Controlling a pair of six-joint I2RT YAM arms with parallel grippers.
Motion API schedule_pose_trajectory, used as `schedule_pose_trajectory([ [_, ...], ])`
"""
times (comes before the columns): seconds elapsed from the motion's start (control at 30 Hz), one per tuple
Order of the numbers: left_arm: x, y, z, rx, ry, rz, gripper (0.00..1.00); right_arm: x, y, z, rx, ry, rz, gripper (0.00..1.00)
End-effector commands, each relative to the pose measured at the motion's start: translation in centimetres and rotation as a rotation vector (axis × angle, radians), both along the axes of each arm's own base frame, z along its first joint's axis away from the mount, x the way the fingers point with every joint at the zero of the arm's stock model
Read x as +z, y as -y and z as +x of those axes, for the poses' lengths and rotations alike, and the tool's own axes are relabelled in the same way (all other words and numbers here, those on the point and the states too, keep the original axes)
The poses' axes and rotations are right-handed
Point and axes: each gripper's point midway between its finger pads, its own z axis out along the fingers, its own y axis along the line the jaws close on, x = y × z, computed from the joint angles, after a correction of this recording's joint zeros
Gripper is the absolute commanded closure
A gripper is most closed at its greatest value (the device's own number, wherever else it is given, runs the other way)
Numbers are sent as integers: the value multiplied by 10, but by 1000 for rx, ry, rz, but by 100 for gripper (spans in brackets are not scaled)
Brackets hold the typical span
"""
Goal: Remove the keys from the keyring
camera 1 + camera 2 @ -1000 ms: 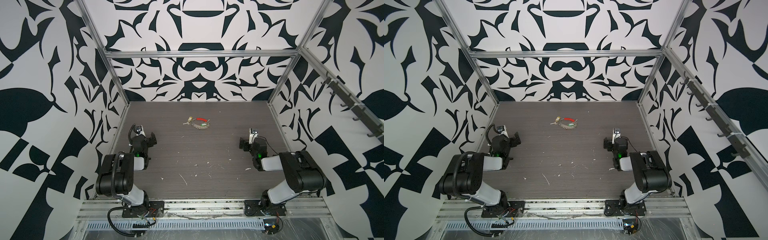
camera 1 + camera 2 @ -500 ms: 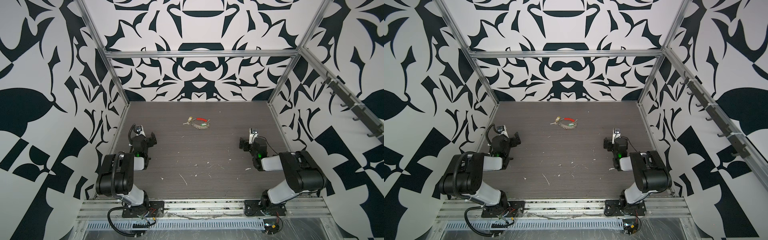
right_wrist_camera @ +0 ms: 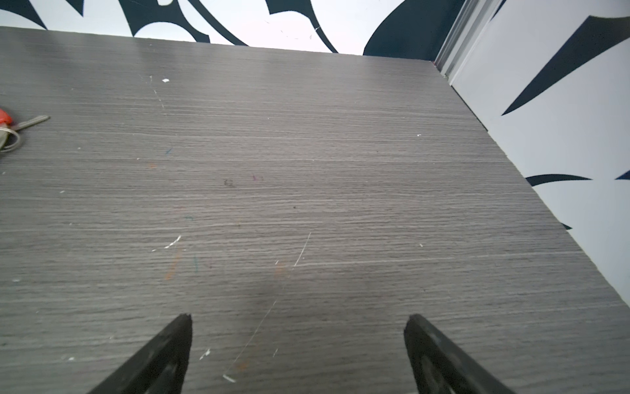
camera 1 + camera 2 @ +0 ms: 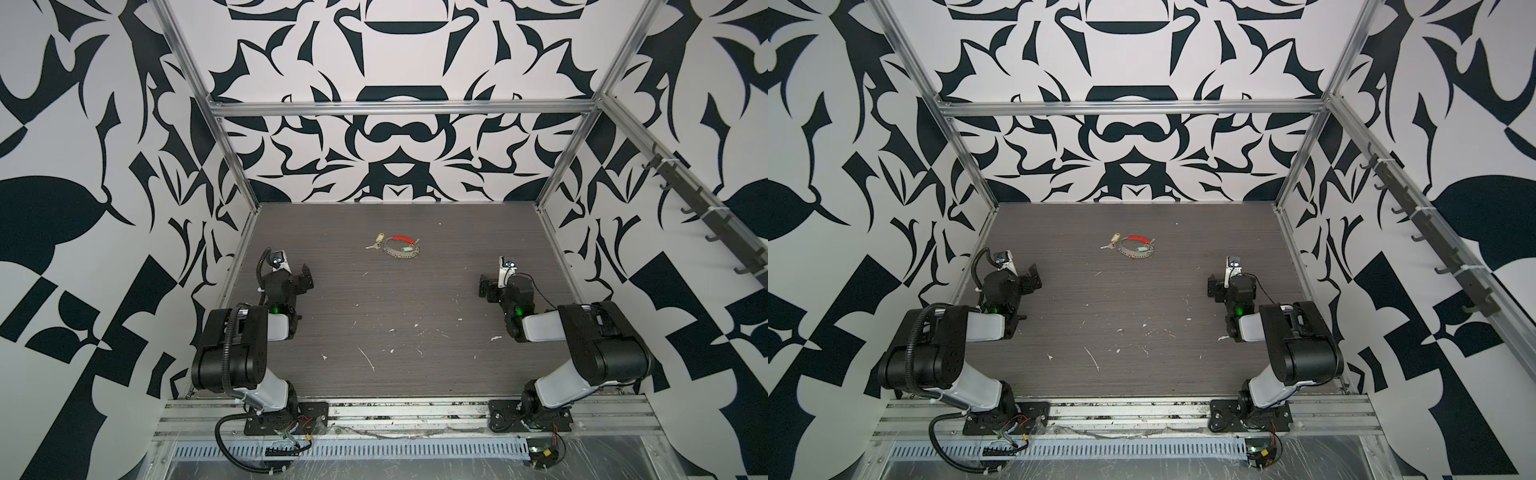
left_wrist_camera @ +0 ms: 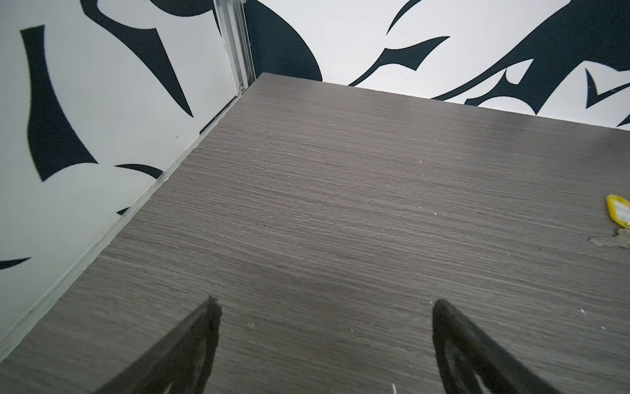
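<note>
Peeking in cut off at wrist-view edges, yellow key [image 5: 618,215] and keyring [image 3: 4,116] lie unmoved, left gripper [image 5: 324,308] and right gripper [image 3: 297,322] still spread wide, empty.

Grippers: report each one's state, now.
Left gripper: open, holding nothing.
Right gripper: open, holding nothing.

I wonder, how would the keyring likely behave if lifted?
The keyring is a thin metal hoop lying flat, so probably stiff yet hard to get under. Its yellow tag and green tag would likely dangle and swing.
</note>
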Motion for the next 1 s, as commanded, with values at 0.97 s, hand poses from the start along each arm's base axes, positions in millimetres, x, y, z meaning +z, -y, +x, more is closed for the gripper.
schedule_pose_trajectory([
  [0.97, 130, -48, -64, 407, 444, -914, 1, 117, 4, -18, -399, 61, 715, 4],
])
